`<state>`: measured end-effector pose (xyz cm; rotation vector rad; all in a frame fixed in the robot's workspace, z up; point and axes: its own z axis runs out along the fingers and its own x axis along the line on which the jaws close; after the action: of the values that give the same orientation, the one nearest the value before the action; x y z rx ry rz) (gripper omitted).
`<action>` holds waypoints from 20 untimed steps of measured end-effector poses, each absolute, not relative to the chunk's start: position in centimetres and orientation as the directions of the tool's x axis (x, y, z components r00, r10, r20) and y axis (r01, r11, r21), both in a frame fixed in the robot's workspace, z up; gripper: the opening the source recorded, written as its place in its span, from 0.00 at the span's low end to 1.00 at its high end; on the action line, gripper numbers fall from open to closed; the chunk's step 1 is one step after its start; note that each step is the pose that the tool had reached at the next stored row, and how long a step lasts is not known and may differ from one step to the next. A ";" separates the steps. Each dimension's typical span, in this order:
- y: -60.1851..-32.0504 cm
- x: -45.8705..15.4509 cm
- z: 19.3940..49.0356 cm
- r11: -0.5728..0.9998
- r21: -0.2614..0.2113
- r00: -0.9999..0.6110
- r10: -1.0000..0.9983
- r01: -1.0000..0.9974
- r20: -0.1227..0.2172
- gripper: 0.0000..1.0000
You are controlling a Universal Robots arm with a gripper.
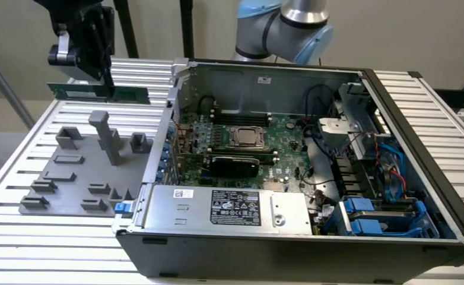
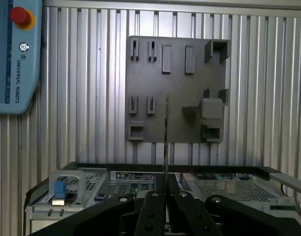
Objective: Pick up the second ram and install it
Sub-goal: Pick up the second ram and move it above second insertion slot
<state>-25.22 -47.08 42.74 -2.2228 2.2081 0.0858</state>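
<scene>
**Gripper point(image 1: 105, 88) w/ ram stick point(image 1: 97, 92), held over fixture plate point(image 1: 66, 178)**

**Item 1, gripper.** Black two-finger unit on a UR arm. Fingers clamped on the ram stick at about mid-length. Wrist view shows the gripper point(image 2: 166, 197) w/ the stick point(image 2: 166, 142) edge-on as a thin line running out from between the fingertips. Mid-length grip probably keeps the stick balanced so it won't tilt.

**Item 2, ram stick.** Slim green-grey board, long axis level, sticking out both sides of the fingers in the exterior view. Touches nothing but the fingers. Not yet in the PC.

**Item 3, fixture plate.** Grey plastic, w/ blocks, slots and one tall post point(image 1: 105, 138). Lies below the gripper, well apart from it. Slots point(image 2: 166, 58) look made to stand parts on edge for an easy pinch. No other stick can be made out on it.

**Item 4, PC case point(image 1: 422, 148).** Open-topped, just beside the plate, off toward the exterior view's right of the gripper and lower. Inside: motherboard point(image 1: 283, 132), CPU socket point(image 1: 246, 138), black card point(image 1: 232, 161), power supply point(image 1: 224, 208). Can't tell whether any ram slot is filled.

**Item 5, misc.** Ribbed aluminium table point(image 1: 50, 243) under everything. Blue control pendant point(image 2: 15, 64) w/ red stop button point(image 2: 20, 15) lies on the table to the left of the plate in the wrist view.

**Status (est.):** pick-up done, install not begun.
</scene>
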 end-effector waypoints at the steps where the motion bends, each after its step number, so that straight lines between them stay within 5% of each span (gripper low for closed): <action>1: -47.1 -24.8 43.0 -0.007 0.033 0.006 -0.999 -0.999 -0.044 0.00; 20: -44.9 -17.2 43.2 -0.007 0.034 0.006 -0.999 -0.999 -0.038 0.00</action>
<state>-17.23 -44.90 43.21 -2.2258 2.2113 0.0795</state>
